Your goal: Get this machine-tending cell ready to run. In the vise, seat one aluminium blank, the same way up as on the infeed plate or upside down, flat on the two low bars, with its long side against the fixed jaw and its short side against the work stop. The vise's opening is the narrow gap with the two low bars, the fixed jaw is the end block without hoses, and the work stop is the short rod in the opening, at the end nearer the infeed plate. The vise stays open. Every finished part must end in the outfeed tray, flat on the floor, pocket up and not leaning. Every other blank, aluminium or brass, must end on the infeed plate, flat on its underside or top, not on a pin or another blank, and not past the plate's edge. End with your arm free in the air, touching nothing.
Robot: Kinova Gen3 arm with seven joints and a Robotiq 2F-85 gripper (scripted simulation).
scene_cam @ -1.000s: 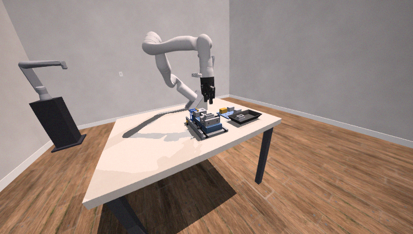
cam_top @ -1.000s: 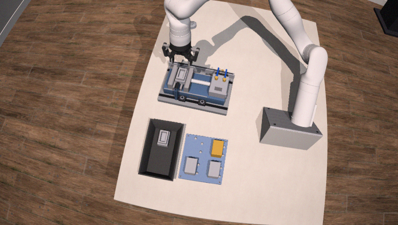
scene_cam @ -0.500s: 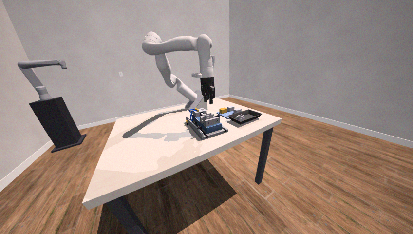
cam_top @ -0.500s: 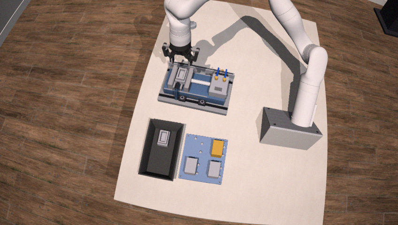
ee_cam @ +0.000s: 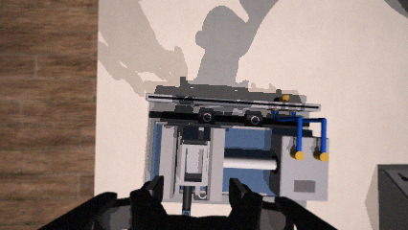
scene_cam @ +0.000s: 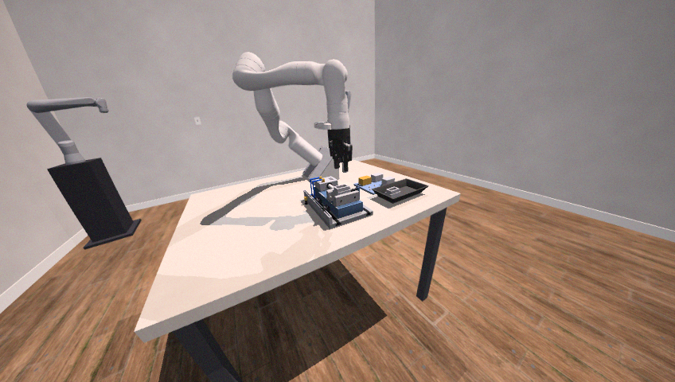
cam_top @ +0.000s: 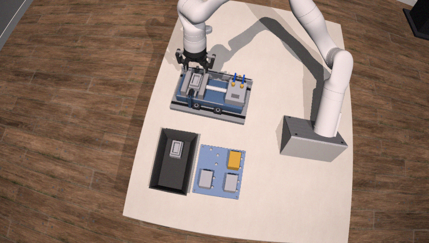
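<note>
Dark grey, the outfeed tray (cam_top: pixel 159 162) holds one finished part (cam_top: pixel 176 149) flat on its floor, pocket up. Just right of it, the blue infeed plate (cam_top: pixel 207 155) carries two aluminium blanks (cam_top: pixel 205 178) (cam_top: pixel 231 183) and one brass blank (cam_top: pixel 233 160). Beyond them, a second pocketed part (cam_top: pixel 195 81) sits in the opening of the vise (cam_top: pixel 210 99). The gripper (cam_top: pixel 195 64) hangs above it with fingers parted moderately wide, holding and touching nothing.

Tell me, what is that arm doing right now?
Gripper open, empty, above vise. Pocketed part sits in vise opening, in the way. Blanks lie on infeed plate.
</note>
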